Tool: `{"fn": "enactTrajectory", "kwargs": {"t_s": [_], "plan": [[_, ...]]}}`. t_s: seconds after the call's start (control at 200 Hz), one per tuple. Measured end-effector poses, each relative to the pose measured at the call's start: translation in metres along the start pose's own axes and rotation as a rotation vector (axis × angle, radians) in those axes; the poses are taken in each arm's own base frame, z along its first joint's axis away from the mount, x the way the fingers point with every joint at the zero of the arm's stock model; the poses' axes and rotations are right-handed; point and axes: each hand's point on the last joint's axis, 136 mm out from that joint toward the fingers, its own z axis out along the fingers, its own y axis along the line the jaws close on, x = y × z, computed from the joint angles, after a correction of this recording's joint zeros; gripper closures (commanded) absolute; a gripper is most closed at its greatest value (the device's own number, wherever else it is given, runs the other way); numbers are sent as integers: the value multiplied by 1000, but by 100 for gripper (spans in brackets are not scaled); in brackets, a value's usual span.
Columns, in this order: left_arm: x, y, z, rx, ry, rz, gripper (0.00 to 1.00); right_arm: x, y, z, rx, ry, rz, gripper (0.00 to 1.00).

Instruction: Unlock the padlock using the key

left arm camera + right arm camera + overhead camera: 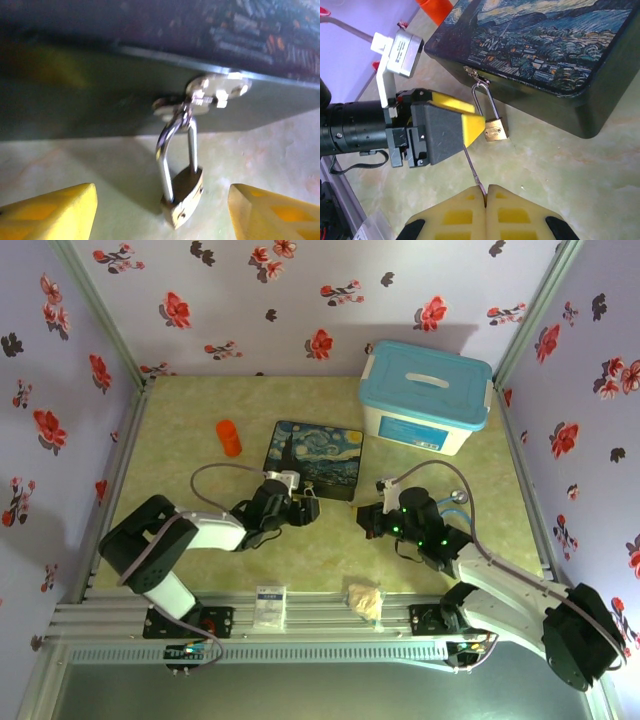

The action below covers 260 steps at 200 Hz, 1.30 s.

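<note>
**Figure. Bringing the key to the padlock (step in hand: steadying the lock, before insertion).**

Left wrist view: the padlock (183, 194) hangs at lower centre above the table (280, 150). Its shackle (165, 150) runs up to the latch (210, 92) on the box (75, 100) across the top of the frame. The left gripper (162, 212) is open. Its yellow fingers (55, 212) sit at the lower left and lower right corners, with the padlock between them and touched by neither.

Right wrist view: at the bottom edge the right gripper (486, 192) is closed on the key (474, 170). The thin blade sticks up and to the left from between the pads. Its tip ends just beside the left gripper's finger, below and left of the padlock, and is not in the lock.

Top view: both grippers are near the box's lower edge, with a gap between them, at centre frame.

Judgement: the lock is not yet gripped and the key not yet inserted, so the task is at an early-middle stage. The next move calls for the left jaws to close on the brass body and hold it with the keyway facing the key. The right arm must then line the blade up with the slot and push straight in before turning. The keyhole itself cannot be made out here. The blade is thin, so a skewed approach would likely make it slip or pivot between the pads.
</note>
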Motion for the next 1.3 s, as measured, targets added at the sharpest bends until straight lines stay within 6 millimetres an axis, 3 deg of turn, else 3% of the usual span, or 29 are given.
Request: {"fn": "enactTrajectory", "kwargs": {"t_s": [0.23,0.485,0.68,0.765,0.93,1.01,1.205,1.3], "plan": [[1,-17,24,16,21,17,47,2,-4,0,13,1,6,100],[8,-29,25,17,33,21,73,7,-8,1,22,2,17,100],[9,-27,24,-3,33,7,76,17,-14,5,29,17,67,100],[9,-26,24,-13,30,2,72,23,-17,7,28,28,98,100],[13,-23,22,-32,-1,-28,72,37,-19,13,23,53,144,100],[20,-24,19,-42,-15,-23,66,43,-18,14,20,64,158,100],[27,-23,16,-73,-27,-14,73,44,-14,16,7,62,157,100],[26,-22,15,-76,-34,-19,81,46,-14,18,9,69,160,100]]}}
